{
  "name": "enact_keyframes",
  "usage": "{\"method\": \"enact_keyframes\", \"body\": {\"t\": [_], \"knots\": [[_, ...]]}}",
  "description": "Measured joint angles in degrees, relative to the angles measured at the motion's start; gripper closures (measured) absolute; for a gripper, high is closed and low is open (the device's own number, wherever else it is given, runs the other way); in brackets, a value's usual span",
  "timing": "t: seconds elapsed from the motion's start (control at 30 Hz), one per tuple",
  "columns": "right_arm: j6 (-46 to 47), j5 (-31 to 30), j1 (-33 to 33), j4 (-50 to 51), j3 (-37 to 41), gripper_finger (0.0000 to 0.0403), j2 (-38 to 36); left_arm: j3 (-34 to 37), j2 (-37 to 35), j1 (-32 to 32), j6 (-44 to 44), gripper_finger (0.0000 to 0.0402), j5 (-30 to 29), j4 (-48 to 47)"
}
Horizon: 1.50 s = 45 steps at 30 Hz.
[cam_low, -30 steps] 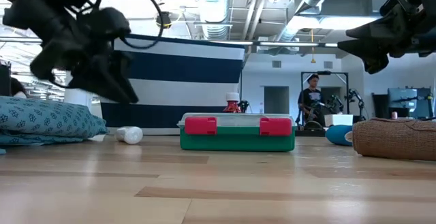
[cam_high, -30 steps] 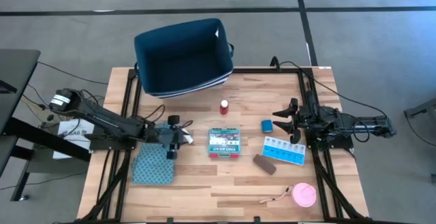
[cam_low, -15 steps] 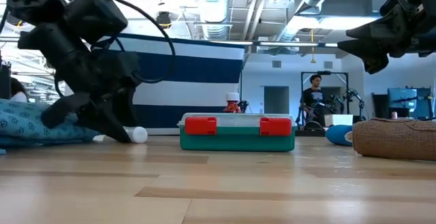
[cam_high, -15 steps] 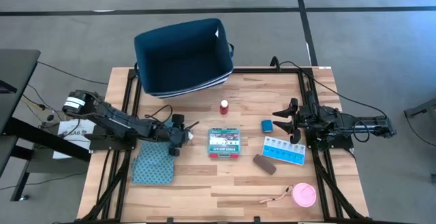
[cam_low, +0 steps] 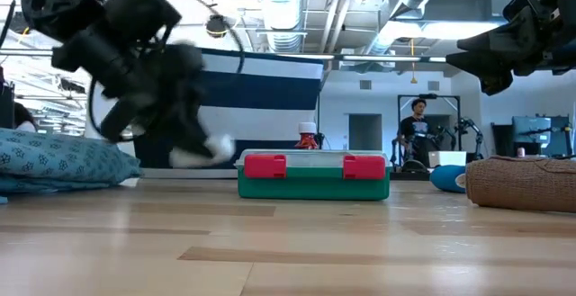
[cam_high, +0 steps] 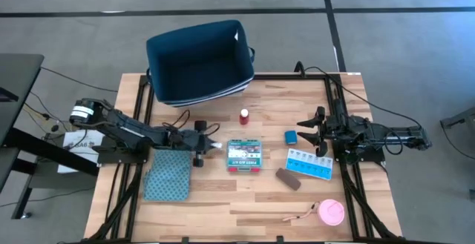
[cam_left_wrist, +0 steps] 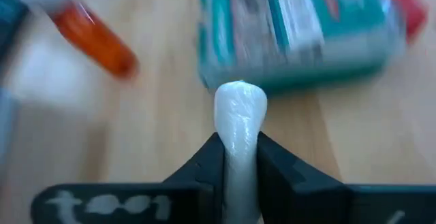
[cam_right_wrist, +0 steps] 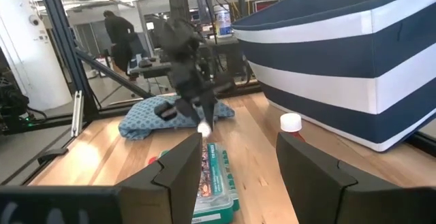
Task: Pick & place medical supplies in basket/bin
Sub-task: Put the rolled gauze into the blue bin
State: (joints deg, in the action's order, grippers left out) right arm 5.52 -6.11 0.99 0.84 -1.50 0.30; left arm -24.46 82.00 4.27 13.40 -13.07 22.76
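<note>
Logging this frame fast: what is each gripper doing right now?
Left gripper: shut on the white tube, beside the green-white flat box.
Right gripper: open, holding nothing, waiting at the table's right edge.

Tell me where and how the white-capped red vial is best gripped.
The white-capped red vial stands upright, alone on bare wood in front of the bin. Probably come straight down and pinch its body just under the cap. The left gripper is busy holding the white tube.

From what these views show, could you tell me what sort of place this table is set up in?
Probably a robotics lab or workshop: exposed ceiling ducts overhead, a bare concrete floor around the wooden table, and a person standing among equipment racks in the background.
</note>
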Motion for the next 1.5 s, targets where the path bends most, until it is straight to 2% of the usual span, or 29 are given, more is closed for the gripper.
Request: {"method": "enact_keyframes", "body": {"t": [0.1, 0.17, 0.3, 0.43, 0.53, 0.67, 0.77, 0.8, 0.9, 0.97, 1.03, 1.13, 1.3, 1.5], "knots": [[-0.04, -0.11, 0.00, -0.02, 0.00, 0.0219, 0.01, -2.81, -1.93, 0.04, 4.21, 0.0360, -3.59, 4.53], [-0.08, -0.15, 0.00, 0.00, 0.00, 0.0219, -0.01, -5.77, -3.67, 0.06, 8.15, 0.0348, -8.13, 7.76], [-0.12, -0.15, 0.00, -0.02, 0.00, 0.0219, 0.01, -14.11, -5.89, -0.18, 19.67, 0.0328, -22.77, 10.12], [-0.11, -0.15, 0.00, 0.00, 0.00, 0.0219, 0.00, -23.88, -6.69, -2.60, 30.98, 0.0326, -35.93, 9.96], [-0.11, -0.16, 0.00, 0.00, 0.00, 0.0219, 0.01, -30.77, -6.69, -6.25, 31.52, 0.0332, -42.44, 6.21], [-0.04, -0.15, 0.00, 0.00, 0.00, 0.0219, 0.00, -37.46, -6.73, -13.72, 27.53, 0.0337, -46.43, -7.46], [-0.04, -0.17, 0.00, 0.00, 0.00, 0.0219, 0.01, -40.02, -6.73, -20.18, 17.75, 0.0335, -43.49, -20.58], [-0.07, -0.15, 0.00, 0.01, 0.00, 0.0219, 0.00, -40.21, -6.73, -22.23, 14.06, 0.0334, -40.23, -24.90], [-0.15, -0.17, 0.00, 0.00, 0.00, 0.0219, 0.01, -40.18, -6.51, -28.01, 5.43, 0.0331, -25.34, -34.66], [-1.42, -0.17, 0.00, 0.00, 0.00, 0.0219, 0.01, -40.20, -5.88, -30.97, 2.50, 0.0330, -16.23, -36.50], [-2.38, -0.20, 0.00, -0.11, 0.00, 0.0219, 0.01, -39.91, -5.73, -33.48, 0.51, 0.0329, -10.68, -37.05], [0.36, 0.10, 0.08, -0.65, 0.08, 0.0219, 0.00, -39.81, -5.30, -35.36, -0.10, 0.0329, -8.44, -34.93], [1.98, 0.63, 0.94, -2.18, 0.13, 0.0219, 0.01, -39.79, -3.76, -38.15, 0.39, 0.0323, -7.65, -37.19], [3.92, 0.20, 1.63, -6.55, 0.13, 0.0219, 0.01, -39.74, 0.12, -39.95, 0.87, 0.0281, -3.69, -39.77]]}}
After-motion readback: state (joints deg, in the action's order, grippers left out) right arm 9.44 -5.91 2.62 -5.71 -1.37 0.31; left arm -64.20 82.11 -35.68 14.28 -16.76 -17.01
